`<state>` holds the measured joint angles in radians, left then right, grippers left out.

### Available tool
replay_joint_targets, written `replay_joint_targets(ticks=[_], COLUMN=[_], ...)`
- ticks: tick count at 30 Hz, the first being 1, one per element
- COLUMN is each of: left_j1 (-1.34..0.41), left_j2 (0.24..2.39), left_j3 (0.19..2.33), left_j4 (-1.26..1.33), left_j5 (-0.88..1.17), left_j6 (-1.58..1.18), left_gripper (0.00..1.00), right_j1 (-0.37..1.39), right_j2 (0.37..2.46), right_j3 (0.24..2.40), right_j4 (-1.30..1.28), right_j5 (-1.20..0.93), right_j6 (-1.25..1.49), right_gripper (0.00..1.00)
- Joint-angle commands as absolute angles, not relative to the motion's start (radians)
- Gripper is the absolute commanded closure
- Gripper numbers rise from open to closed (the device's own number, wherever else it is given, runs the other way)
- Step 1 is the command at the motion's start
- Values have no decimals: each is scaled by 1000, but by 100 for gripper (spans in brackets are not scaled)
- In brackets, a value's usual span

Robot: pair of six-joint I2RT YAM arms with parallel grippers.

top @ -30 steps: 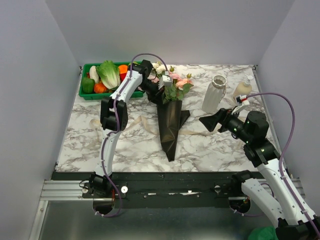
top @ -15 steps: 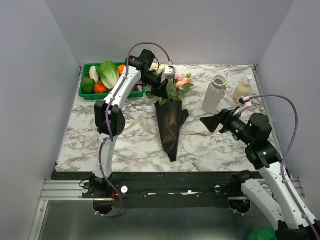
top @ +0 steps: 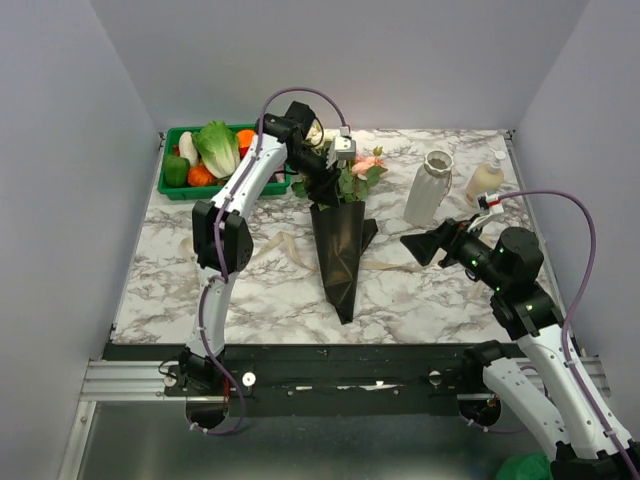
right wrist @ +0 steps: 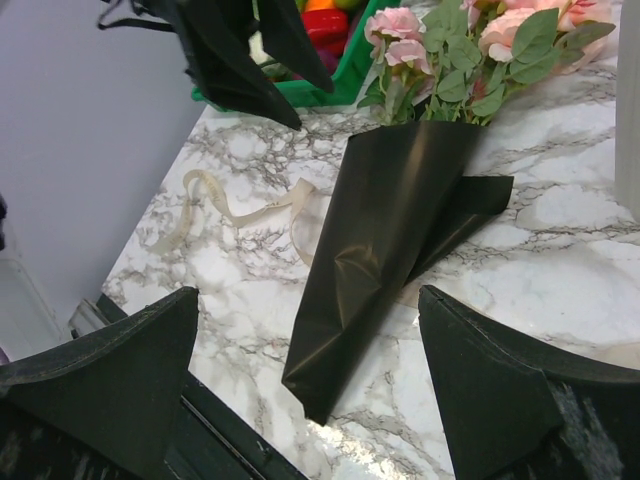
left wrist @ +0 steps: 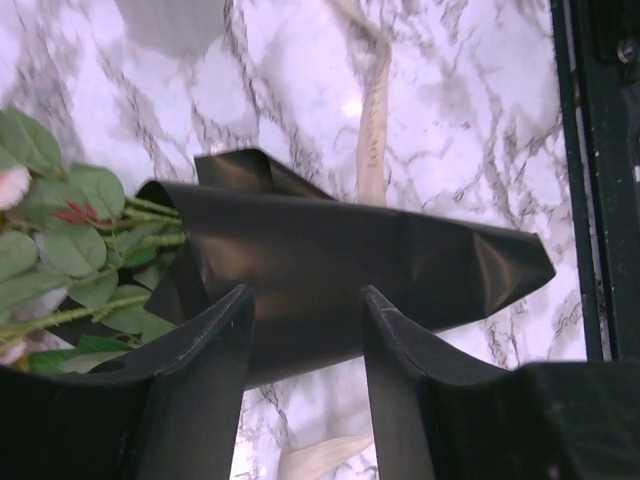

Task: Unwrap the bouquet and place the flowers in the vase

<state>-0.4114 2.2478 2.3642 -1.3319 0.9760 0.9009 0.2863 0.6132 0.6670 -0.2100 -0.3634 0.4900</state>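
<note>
**A:** Where is the bouquet?

**B:** The bouquet (top: 340, 215) lies in the middle of the marble table (top: 170, 290). Its dark paper cone (top: 338, 262) points its tip at the near edge. The flowers (top: 358, 170) sit in the cone's mouth, heads toward the far edge.

**A:** And the ribbon?

**B:** The cream ribbon (top: 275, 245) trails loose on the table, just left of the cone.

**A:** What is the left end effector doing?

**B:** The left end effector (top: 322, 180) hangs over the leaves at the cone's mouth. Its fingers (left wrist: 215, 370) stand partly apart, with the black paper lying beyond the gap and nothing pinched between them.

**A:** The right one?

**B:** The right end effector (top: 415, 245) hovers right of the cone, spread wide and empty. It is near the vase (top: 428, 188), which stands upright between the bouquet and a small cream bottle (top: 485, 178).
</note>
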Motion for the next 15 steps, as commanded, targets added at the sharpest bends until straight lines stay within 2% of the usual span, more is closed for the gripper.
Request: replay_joint_targets(ticks=[1,15], left_j1=[-388,-336], left_j2=[2370,2464], left_j3=[2385,2367], left_j4=[-1509,-1512], left_j5=[876,891], left_j6=[916,982], left_gripper=[41,45], right_j1=[284,284], right_j2=[615,657], right_j3=[663,669], right_j4=[-204,-170], right_j5=[-383,-423], right_j6=[477,477], right_gripper=[3,3])
